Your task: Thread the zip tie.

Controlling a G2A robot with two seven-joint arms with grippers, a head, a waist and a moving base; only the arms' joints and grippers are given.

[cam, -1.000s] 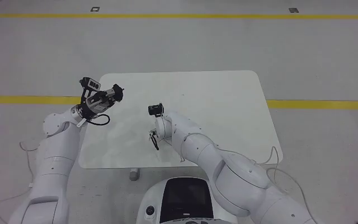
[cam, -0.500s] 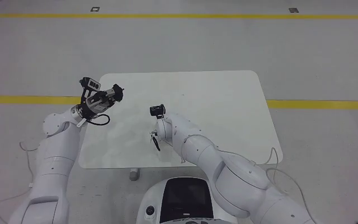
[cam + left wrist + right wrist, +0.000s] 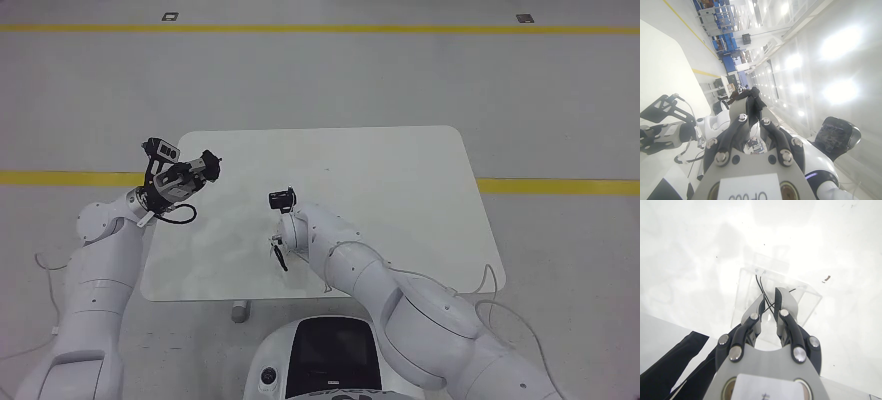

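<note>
Your right hand (image 3: pixel 770 292) sits low over the desk (image 3: pixel 400 180), toward its near left part in the top view (image 3: pixel 278 252); its fingers (image 3: pixel 779 302) stand a narrow gap apart, neither wide nor closed. Look in the right wrist view and you find the zip tie (image 3: pixel 757 280) as thin black strands coming out of two small holes in the top of a clear box (image 3: pixel 810 306); the strands run toward the hand and cross one another in the gap between the two pads; one strand lies against the edge of one pad, yet the pads do not clamp it; another strand end runs off sideways behind the other finger. The clear box stands on the white desk directly beneath the hand, and the fingertips reach over its upper face.

Your left hand (image 3: pixel 753 96) is held up by the desk's left edge near the far left corner (image 3: pixel 208 163), well apart from the right hand and the box; its fingers are pressed together at the tips; a dark mass sits at those tips, and you cannot tell from these views whether it is part of the pads or something caught between them.
</note>
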